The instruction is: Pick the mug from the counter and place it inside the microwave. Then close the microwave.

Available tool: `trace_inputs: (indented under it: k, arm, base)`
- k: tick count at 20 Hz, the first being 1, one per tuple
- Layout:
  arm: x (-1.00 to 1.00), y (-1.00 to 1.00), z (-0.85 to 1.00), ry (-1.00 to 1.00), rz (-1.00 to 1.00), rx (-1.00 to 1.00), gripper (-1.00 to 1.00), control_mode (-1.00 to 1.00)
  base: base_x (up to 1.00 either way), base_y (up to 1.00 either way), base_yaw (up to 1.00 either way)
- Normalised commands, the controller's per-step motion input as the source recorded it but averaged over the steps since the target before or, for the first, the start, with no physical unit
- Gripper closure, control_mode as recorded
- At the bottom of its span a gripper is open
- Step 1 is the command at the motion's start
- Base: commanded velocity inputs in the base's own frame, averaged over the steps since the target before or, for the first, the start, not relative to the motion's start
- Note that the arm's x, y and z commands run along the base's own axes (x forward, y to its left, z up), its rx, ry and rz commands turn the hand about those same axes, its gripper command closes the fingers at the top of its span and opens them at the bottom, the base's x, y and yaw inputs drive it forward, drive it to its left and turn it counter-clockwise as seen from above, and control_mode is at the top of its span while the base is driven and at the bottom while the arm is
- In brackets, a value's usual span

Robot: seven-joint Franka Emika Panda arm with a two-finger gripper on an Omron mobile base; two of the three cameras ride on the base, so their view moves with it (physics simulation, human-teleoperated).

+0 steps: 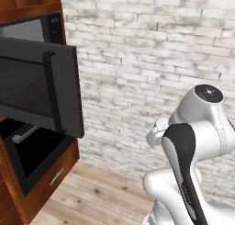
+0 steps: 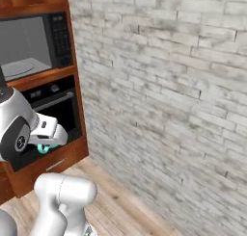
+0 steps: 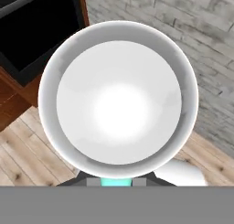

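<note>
Robot arm [image 1: 193, 141] of glossy white rounded shells, black tapering panel down one link bearing small pale lettering, dark round cap with small white marks on the topmost joint, grey disc set in a side joint, white blocky wrist segment

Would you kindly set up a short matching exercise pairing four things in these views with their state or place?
Things:
1. mug
2. microwave door
3. oven
4. pincer

States or places:
a. built in just below the microwave
b. swung open
c. shut on the mug
d. held off the floor, its pale inside facing the hand camera

Pairs: 1-d, 2-b, 3-a, 4-c
</note>
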Motion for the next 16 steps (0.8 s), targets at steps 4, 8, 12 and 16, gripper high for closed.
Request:
trace_inputs:
  k: [4, 8, 12, 16]
  arm:
    - [0.00, 0.00, 0.00, 0.00, 0.00, 0.00, 1.00, 1.00]
    - [0.00, 0.00, 0.00, 0.00, 0.00, 0.00, 1.00, 1.00]
    - [0.00, 0.00, 0.00, 0.00, 0.00, 0.00, 1.00, 1.00]
    - [0.00, 0.00, 0.00, 0.00, 0.00, 0.00, 1.00, 1.00]
  base:
    - [0.42, 0.00, 0.59]
    - [0.31, -0.08, 0.55]
    - [0.22, -0.21, 0.40]
    - [0.01, -0.62, 0.14]
